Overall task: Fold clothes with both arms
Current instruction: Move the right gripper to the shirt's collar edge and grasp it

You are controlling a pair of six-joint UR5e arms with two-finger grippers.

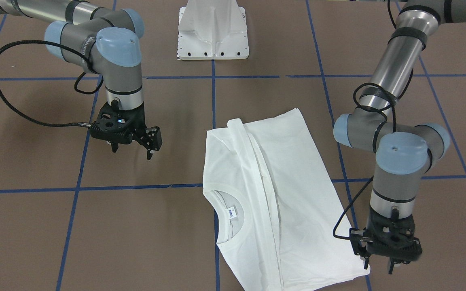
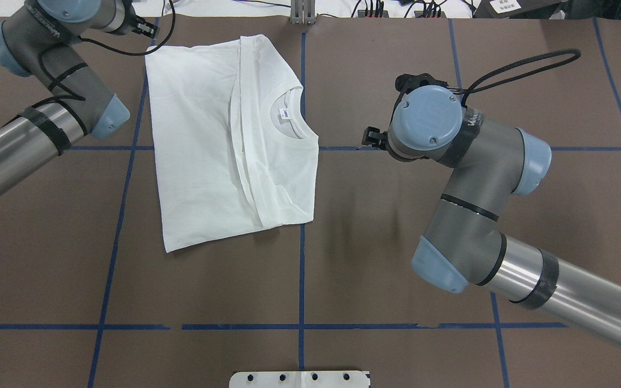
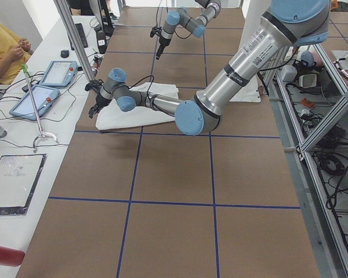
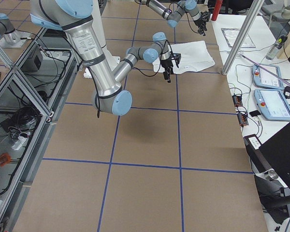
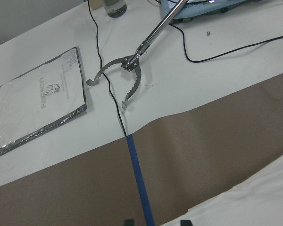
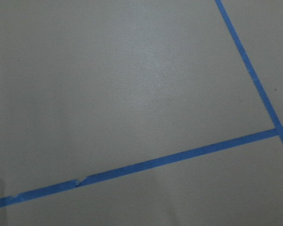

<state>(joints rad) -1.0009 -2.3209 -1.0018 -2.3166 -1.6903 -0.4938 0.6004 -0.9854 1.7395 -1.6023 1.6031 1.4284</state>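
The white T-shirt (image 1: 273, 194) lies folded on the brown table, sleeve laid across the body, ribbed collar and white neck label (image 1: 232, 213) facing up; no black print shows. It also shows in the overhead view (image 2: 208, 140). My left gripper (image 1: 378, 268) is open and empty, well above the table at the shirt's outer corner; the left wrist view shows its fingertips (image 5: 128, 221) apart beside the shirt's edge (image 5: 254, 197). My right gripper (image 1: 132, 151) is open and empty, hanging above bare table well to the other side of the shirt.
The white pedestal base (image 1: 212, 30) stands at the robot's side of the table. Blue tape lines (image 1: 95, 188) cross the table. Past the far edge, a white bench holds a metal grabber tool (image 5: 127, 75), cables and a sleeved sheet (image 5: 33, 108).
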